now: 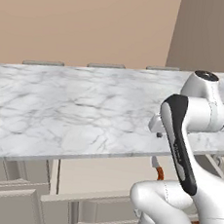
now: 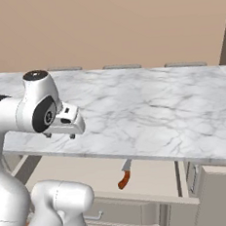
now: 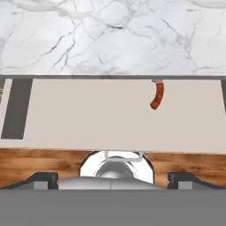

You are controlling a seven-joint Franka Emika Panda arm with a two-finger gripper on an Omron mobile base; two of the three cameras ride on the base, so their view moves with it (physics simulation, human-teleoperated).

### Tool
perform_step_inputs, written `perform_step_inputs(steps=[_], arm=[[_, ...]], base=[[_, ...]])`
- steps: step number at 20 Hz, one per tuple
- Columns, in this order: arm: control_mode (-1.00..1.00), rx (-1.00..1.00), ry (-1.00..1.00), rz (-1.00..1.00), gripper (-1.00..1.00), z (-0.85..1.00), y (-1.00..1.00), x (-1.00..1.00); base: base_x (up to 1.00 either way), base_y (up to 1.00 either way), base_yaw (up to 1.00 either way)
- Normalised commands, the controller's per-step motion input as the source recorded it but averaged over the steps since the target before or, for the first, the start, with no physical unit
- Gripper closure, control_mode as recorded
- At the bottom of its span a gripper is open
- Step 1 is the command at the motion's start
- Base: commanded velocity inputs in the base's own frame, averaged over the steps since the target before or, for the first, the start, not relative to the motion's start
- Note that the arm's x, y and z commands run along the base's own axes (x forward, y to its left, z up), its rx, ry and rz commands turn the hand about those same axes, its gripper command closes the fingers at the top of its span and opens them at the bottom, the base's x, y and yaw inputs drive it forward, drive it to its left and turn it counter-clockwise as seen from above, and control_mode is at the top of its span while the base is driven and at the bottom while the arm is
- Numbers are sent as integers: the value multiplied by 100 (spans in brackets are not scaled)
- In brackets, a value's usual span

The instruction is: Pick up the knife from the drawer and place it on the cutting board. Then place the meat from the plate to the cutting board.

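The drawer [image 1: 102, 174] [image 2: 81, 172] [image 3: 88, 110] stands pulled out under the marble counter, its pale inside showing. In it lies the knife [image 1: 160, 173] [image 2: 124, 179] [image 3: 157, 96], reddish-brown handle toward me, blade mostly tucked under the counter's edge. My gripper [image 2: 60, 135] [image 1: 157, 129] [image 3: 112, 178] hangs above the drawer, well above counter height, left of the knife in the right base view. It is open wide with nothing between its fingers [image 3: 42, 178]. The cutting board, the plate and the meat are out of view.
The white-grey marble counter [image 1: 74, 115] [image 2: 149, 111] overhangs the drawer's back. Closed cabinet fronts flank the drawer [image 1: 11, 204] [image 2: 215, 193]. Wooden floor [image 3: 44, 161] lies below the drawer front. Chair backs [image 1: 43, 63] line the counter's far edge.
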Motion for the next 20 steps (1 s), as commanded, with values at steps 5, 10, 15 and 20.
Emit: perform_step_inputs(steps=[5,10,15,20], arm=[[-100,0,0,-1,-100,-13,-1,-31],[-100,0,0,-1,-100,-14,0,-11],[-100,0,0,0,-100,-8,0,0],[100,0,1,-1,-100,-2,-2,0]], base=[[0,0,0],[0,0,0],[0,0,0],[-19,-3,-5]])
